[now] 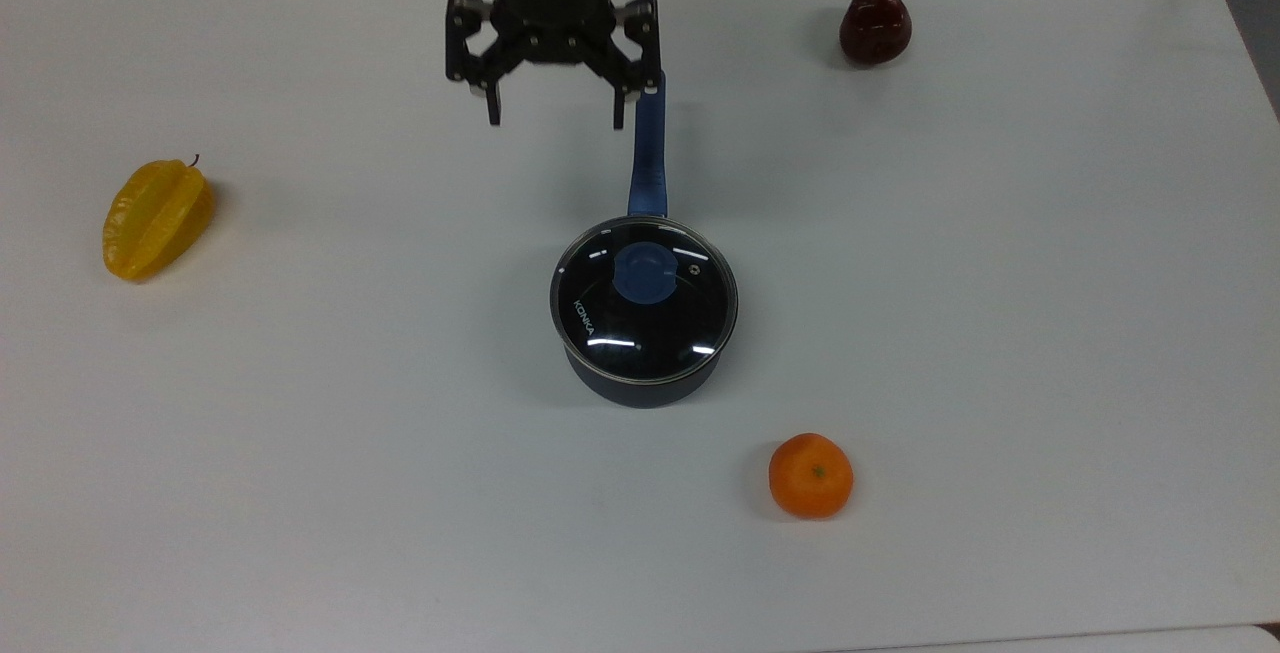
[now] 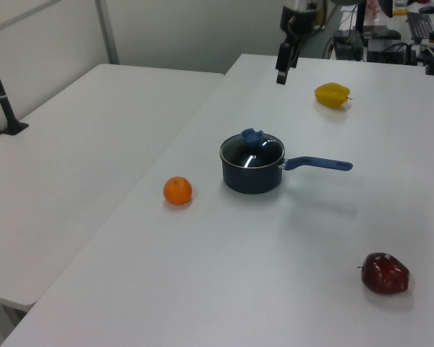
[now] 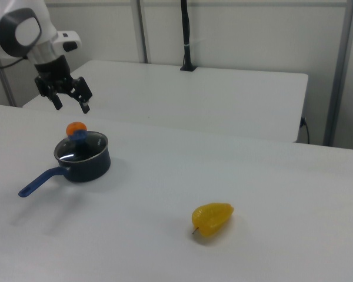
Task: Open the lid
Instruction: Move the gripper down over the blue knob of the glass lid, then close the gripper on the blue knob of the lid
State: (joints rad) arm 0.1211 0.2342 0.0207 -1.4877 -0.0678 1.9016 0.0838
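The lid (image 1: 644, 318) is round clear glass with a metal rim and a blue knob (image 1: 644, 273). It sits closed on a dark saucepan (image 1: 640, 388) at the table's middle, whose blue handle (image 1: 648, 163) points to the top view's upper edge. My gripper (image 1: 556, 119) hangs open in the air above the handle's far end, well apart from the lid. The left view shows the gripper (image 2: 281, 72) high above and beyond the lid (image 2: 252, 152). In the right view the gripper (image 3: 73, 107) hovers above the lid (image 3: 81, 145), fingers spread, holding nothing.
A yellow starfruit (image 1: 157, 218) lies at the top view's left. A dark red fruit (image 1: 875, 25) sits at the top view's upper right, and an orange (image 1: 811, 475) lies below and right of the pan. A second white table (image 2: 79, 166) adjoins on the left view's left.
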